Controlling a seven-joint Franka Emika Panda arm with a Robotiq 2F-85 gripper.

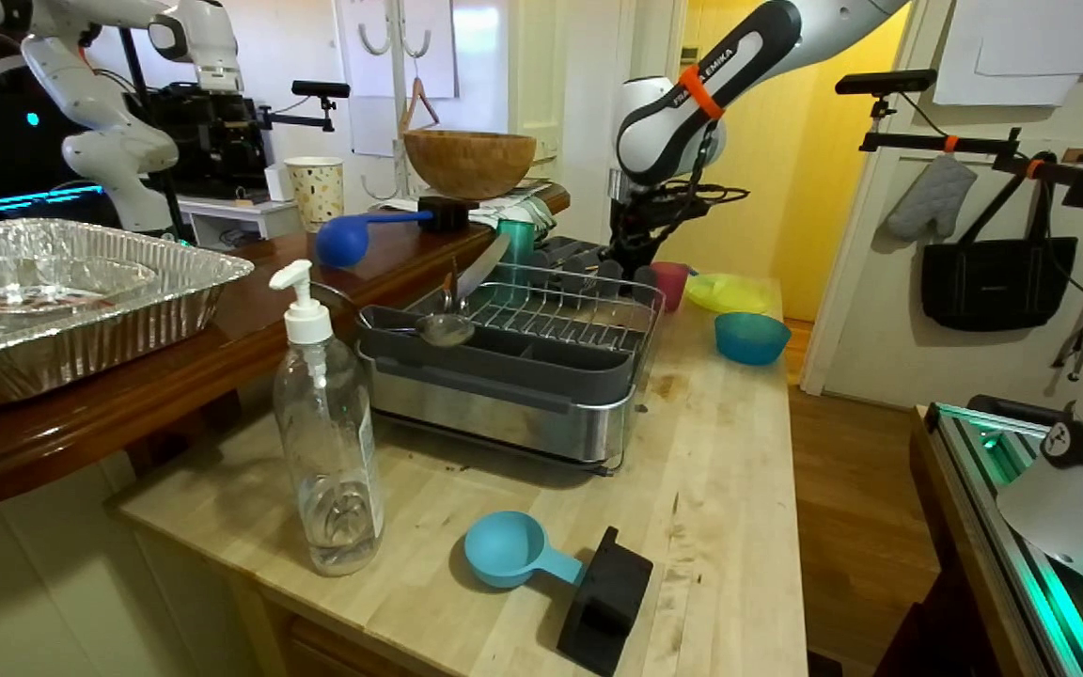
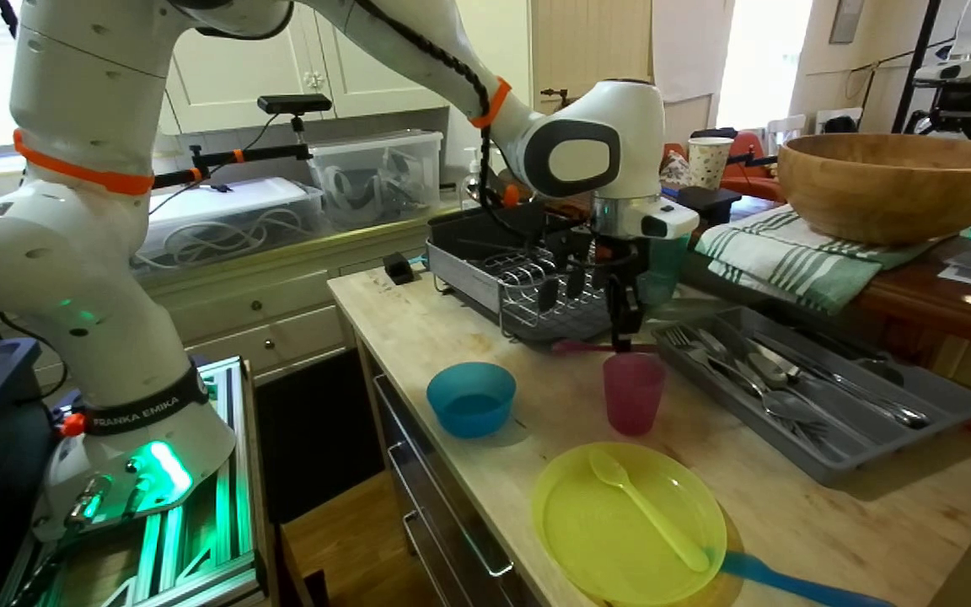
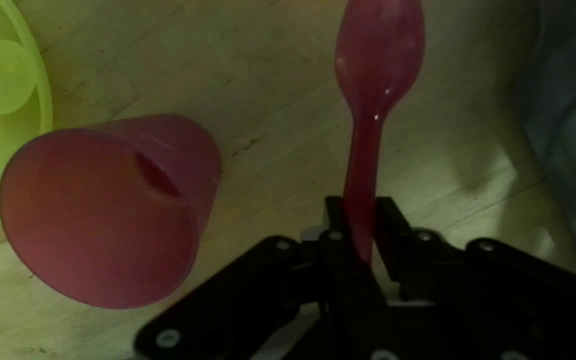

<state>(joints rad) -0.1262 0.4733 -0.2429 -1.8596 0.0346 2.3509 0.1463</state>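
My gripper point(image 3: 359, 202) is shut on the handle of a pinkish-red plastic spoon point(image 3: 380, 45), whose bowl points away from the fingers in the wrist view. Part of the handle's end is hidden behind the left finger. In an exterior view the spoon point(image 2: 578, 346) lies level near the fingertips, low over the wooden counter; whether it touches the wood I cannot tell. A pink cup point(image 2: 633, 394) stands upright right beside the gripper point(image 2: 623, 339). From above, the cup point(image 3: 103, 220) is left of the spoon, apart from it.
Close by are a blue bowl point(image 2: 470, 398), a yellow plate point(image 2: 574, 523) bearing a yellow spoon point(image 2: 650, 510), and a grey cutlery tray point(image 2: 797, 459). Behind the gripper stands the dish rack point(image 1: 494, 420) with a green cup point(image 2: 662, 270). A pump bottle point(image 1: 330, 451) is farther along.
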